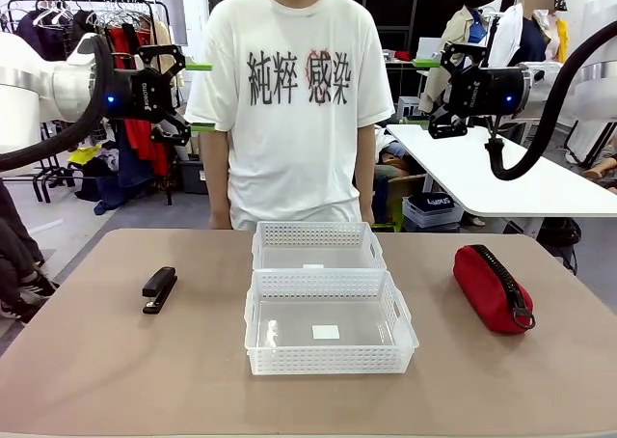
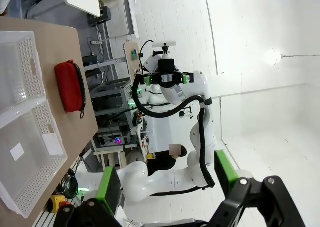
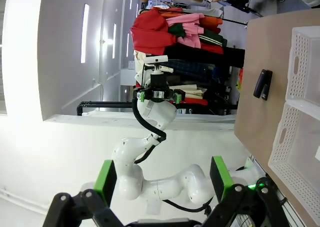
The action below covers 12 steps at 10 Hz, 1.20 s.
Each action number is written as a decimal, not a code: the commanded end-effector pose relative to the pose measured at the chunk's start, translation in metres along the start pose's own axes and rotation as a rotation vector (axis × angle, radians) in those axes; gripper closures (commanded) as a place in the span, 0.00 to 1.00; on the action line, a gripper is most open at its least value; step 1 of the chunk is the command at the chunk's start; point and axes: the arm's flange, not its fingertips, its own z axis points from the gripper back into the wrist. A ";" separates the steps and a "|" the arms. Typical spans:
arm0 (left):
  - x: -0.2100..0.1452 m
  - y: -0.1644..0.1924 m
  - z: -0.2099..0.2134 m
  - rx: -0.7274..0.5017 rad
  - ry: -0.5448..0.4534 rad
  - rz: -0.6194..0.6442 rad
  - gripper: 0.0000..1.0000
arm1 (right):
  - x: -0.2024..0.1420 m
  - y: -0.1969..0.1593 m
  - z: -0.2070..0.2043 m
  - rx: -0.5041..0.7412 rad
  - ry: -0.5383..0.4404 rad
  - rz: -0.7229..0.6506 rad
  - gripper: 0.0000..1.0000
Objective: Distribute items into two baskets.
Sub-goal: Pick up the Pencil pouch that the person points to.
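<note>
Two white lattice baskets stand end to end at the table's middle, the near basket [image 1: 328, 359] toward me and the far basket [image 1: 313, 233] toward the person; both look empty. A small black stapler [image 1: 159, 289] lies on the table to their left. A red zip pouch [image 1: 492, 287] lies to their right. My left gripper [image 1: 200, 97] hangs open high above the table's left side, nothing between its green pads. My right gripper [image 1: 419, 93] hangs open high on the right, also empty. The left wrist view shows the pouch [image 2: 70, 86], the right wrist view the stapler [image 3: 263, 84].
A person in a white printed T-shirt [image 1: 294, 100] stands at the far edge behind the baskets, arms down. The brown table [image 1: 116, 380] is bare around the stapler and pouch. A white table [image 1: 501, 182] and clothes racks [image 1: 87, 33] stand beyond.
</note>
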 end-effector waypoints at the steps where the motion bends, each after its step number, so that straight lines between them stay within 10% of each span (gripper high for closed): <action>1: 0.000 -0.002 0.002 -0.002 -0.004 -0.004 0.00 | -0.001 0.000 -0.001 0.002 0.001 -0.002 0.00; 12: 0.000 -0.002 0.002 -0.002 -0.004 -0.004 0.00 | -0.001 0.000 -0.001 0.002 0.001 -0.002 0.00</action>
